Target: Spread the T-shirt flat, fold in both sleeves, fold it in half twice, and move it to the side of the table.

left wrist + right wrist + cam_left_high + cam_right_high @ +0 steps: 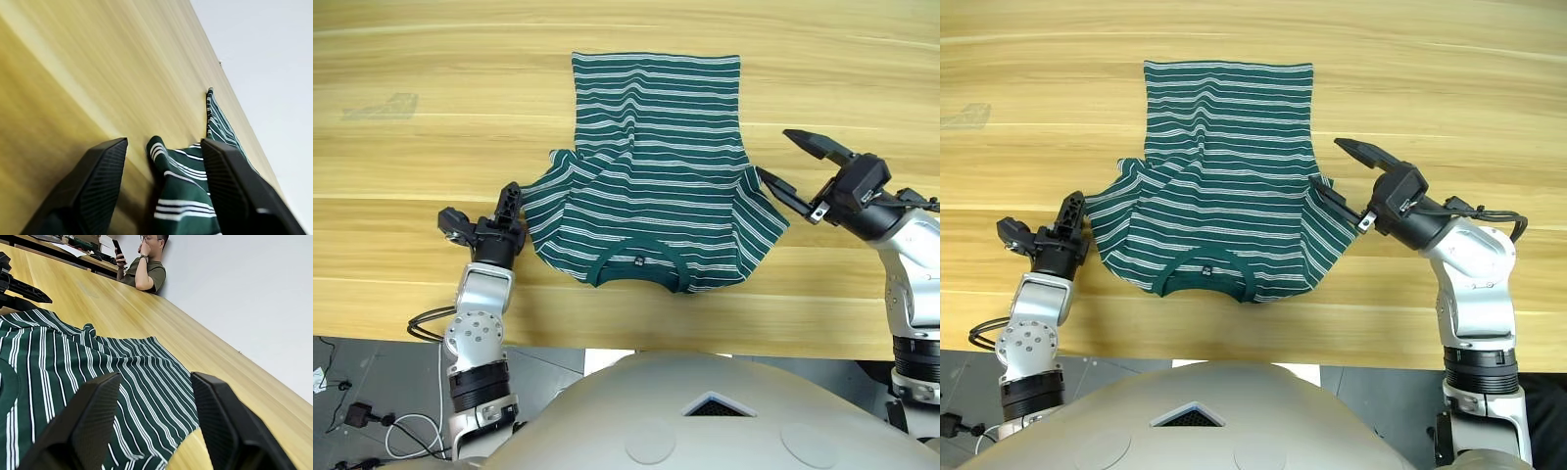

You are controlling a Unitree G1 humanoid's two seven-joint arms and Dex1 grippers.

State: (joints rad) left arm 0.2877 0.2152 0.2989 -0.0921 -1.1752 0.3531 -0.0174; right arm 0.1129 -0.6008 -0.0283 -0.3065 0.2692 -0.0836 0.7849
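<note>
Table (pixel 411 59), light wood with long grain, running across the whole width of the head views. T-shirt (pixel 651 176), dark green with thin white stripes, lying near the middle of the table toward its near edge; the collar points toward the robot and the straight hem lies at the far end. Its body is mostly flat, with some ripples through the middle. Left sleeve (pixel 548 186), drawn partly in and bunched at its outer edge. Right sleeve (pixel 766 211), creased, its lower corner hanging out toward the near edge of the table. Right gripper (pixel 773 152), raised well above the table just beside the right sleeve, fingers spread wide; the nearer finger's tip hangs over the sleeve's upper edge without touching it, and the other finger stands clear over bare wood. Left gripper (pixel 480 208), down at the table just beside the left sleeve, fingers apart and clamped on nothing; in the left wrist view the sleeve's folded edge shows between the two pads (pixel 105 178).
</note>
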